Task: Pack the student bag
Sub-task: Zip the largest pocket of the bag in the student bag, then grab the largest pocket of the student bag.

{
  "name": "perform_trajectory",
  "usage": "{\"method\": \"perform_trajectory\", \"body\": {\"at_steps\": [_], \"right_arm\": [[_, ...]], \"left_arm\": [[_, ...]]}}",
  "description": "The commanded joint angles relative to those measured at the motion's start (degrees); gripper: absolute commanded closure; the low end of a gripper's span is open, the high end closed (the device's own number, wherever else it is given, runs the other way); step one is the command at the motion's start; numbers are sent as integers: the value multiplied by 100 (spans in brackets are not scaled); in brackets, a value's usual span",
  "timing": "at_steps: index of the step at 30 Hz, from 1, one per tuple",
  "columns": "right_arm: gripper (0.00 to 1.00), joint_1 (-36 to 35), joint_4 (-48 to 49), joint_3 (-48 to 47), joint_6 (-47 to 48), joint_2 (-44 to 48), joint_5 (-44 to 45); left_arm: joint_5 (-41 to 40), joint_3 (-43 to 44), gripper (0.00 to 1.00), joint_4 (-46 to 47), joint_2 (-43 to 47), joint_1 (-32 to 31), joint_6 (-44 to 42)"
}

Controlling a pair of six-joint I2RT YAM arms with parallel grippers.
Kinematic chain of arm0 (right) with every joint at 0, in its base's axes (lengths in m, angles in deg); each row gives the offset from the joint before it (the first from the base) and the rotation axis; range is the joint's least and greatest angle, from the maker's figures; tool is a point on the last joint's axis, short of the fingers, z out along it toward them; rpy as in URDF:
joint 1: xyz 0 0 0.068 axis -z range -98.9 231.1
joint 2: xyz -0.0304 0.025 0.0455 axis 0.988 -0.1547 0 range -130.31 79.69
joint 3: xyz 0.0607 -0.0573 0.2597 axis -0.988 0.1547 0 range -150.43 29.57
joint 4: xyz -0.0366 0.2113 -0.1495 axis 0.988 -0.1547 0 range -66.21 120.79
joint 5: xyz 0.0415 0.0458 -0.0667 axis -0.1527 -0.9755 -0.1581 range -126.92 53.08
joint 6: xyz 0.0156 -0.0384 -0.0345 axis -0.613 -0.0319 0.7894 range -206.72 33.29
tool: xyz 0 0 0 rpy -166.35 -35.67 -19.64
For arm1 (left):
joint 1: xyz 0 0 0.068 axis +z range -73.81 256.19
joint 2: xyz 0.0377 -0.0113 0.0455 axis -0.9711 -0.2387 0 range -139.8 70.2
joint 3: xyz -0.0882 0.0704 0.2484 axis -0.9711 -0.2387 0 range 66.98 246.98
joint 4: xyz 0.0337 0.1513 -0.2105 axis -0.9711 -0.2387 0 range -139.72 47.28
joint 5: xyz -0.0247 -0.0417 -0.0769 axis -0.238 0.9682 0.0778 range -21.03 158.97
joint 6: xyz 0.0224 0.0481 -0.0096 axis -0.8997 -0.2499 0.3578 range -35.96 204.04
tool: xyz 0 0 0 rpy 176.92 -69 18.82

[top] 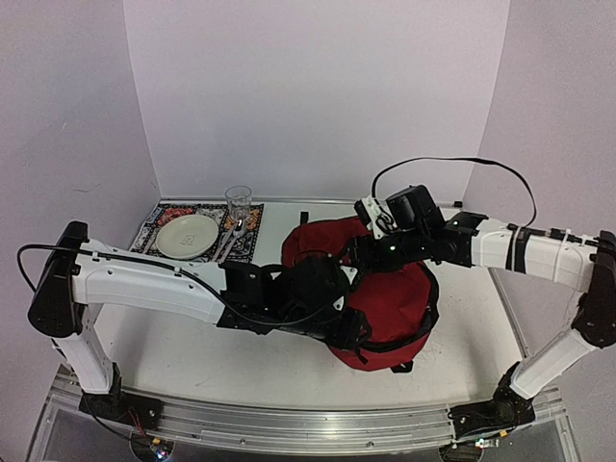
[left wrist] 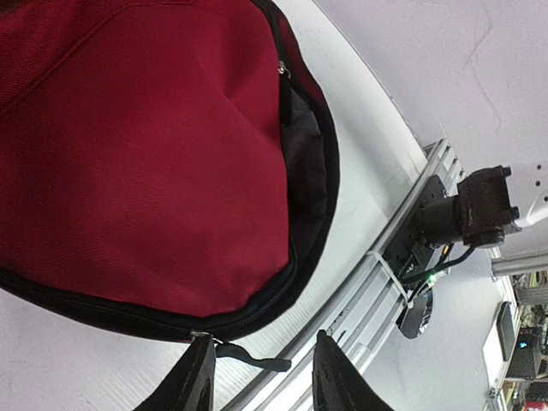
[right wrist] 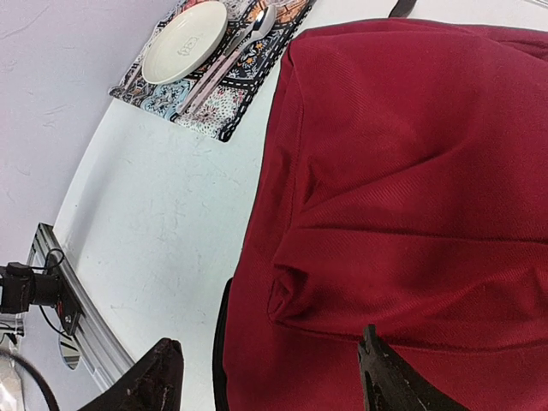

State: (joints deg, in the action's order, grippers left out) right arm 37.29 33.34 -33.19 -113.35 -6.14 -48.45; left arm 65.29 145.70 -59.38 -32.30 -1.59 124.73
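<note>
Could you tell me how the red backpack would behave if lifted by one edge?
The student bag will probably sag and fold, since its fabric already creases and slumps. Pushed, it may bunch; its zipped edge gapes loosely.

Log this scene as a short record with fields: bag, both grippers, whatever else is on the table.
bag: dark red, lying on the table, zip partly open
left gripper: open, at the bag's edge by a zip pull, holding nothing
right gripper: open, above the bag, holding nothing
other: plate, glass and cutlery on a patterned mat, far left
</note>
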Motion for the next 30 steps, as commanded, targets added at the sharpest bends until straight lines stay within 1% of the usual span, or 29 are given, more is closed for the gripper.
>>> {"method": "perform_trajectory", "body": {"at_steps": [1,4,8,11,14,17,20,25,30], "right_arm": [[29,-40,-87,352,-103,525,36],[29,-40,-178,661,-235,847,136],[29,-75,-672,916,-357,1244,193],[30,-256,-959,1056,-547,1598,230],[32,-525,-1274,1175,-810,1839,255],[37,-896,-1464,1380,-1180,2095,237],[38,-1280,-1481,1655,-1585,2283,139],[39,-1904,-1349,2108,-2077,2415,-31],[40,-2108,-797,2523,-2554,2523,-159]], "left_arm": [[-329,-138,49,-13,615,333,287],[-134,-453,41,-25,789,776,648],[-48,-708,35,-56,894,1257,1073],[140,-776,31,-107,764,1491,1486],[335,-796,31,-101,536,1590,1830],[538,-684,31,-88,305,1591,1961],[767,-622,31,18,101,1594,2042],[1044,-719,32,380,-31,1591,2225],[1158,-805,33,611,-65,1590,2361]]}}
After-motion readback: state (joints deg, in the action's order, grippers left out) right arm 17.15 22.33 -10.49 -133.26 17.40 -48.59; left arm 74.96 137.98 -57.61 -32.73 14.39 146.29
